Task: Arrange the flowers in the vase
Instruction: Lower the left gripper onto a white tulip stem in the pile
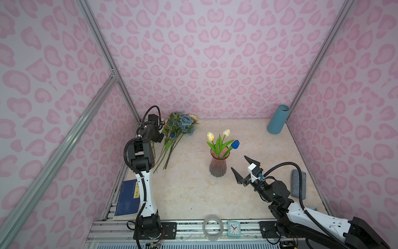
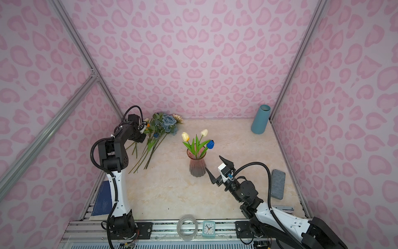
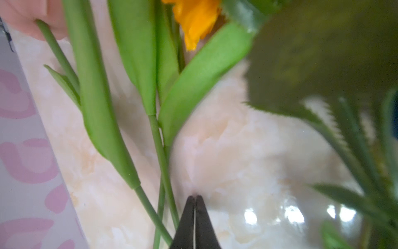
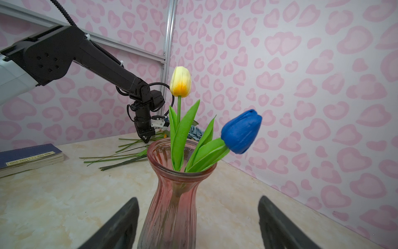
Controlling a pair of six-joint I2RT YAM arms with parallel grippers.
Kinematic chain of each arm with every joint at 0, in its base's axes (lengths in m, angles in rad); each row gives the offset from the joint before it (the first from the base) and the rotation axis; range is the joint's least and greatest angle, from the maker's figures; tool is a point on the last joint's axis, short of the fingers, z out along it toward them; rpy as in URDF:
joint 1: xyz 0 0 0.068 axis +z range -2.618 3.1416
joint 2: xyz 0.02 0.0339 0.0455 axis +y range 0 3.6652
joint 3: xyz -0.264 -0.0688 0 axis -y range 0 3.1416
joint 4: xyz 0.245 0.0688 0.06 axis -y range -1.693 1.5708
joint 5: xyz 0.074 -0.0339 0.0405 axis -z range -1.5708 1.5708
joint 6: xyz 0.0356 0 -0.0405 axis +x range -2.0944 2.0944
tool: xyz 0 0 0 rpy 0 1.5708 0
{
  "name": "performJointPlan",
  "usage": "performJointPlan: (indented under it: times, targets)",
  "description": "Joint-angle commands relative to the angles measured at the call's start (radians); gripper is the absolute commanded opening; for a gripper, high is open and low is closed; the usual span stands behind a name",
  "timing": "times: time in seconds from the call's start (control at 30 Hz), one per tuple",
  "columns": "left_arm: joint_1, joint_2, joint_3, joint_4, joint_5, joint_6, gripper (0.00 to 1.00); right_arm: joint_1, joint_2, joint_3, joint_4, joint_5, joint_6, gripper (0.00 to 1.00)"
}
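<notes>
Green stems (image 3: 160, 146), far left, are lying beside left gripper (image 3: 195, 197), jaws pressed together, apparently empty; opening astride one advised; right gripper (image 1: 238, 162) is hovering, jaws spread.

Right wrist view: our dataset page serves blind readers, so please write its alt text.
A pink glass vase holding a yellow tulip and a blue tulip stands on a marbled table, framed by the open jaws of the right gripper. Behind it, the left gripper points down at loose flower stems near a blue book.

The blurred orange bloom (image 3: 195, 19) and the vase (image 4: 172, 204) are both cut off by picture edges.
</notes>
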Motion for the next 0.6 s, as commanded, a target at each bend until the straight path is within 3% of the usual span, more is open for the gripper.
performJointPlan:
  times: [0.0, 0.33, 0.4, 0.5, 0.57]
  targets:
    - [0.0, -0.011, 0.006, -0.042, 0.017, -0.015, 0.03, 0.0, -0.001, -0.004, 0.028, 0.003, 0.0, 0.86]
    - [-0.017, -0.133, -0.045, -0.022, -0.012, -0.065, 0.03, 0.001, 0.005, -0.003, 0.033, 0.004, 0.001, 0.86]
    - [-0.006, -0.138, -0.05, -0.009, 0.014, -0.048, 0.17, 0.0, 0.004, -0.004, 0.033, 0.004, 0.001, 0.86]
    - [0.009, -0.093, -0.009, -0.026, 0.044, -0.011, 0.46, 0.0, 0.0, -0.004, 0.034, 0.001, 0.003, 0.86]
    - [0.011, -0.057, 0.019, -0.042, 0.04, 0.015, 0.57, 0.001, -0.003, -0.005, 0.033, 0.002, 0.002, 0.86]
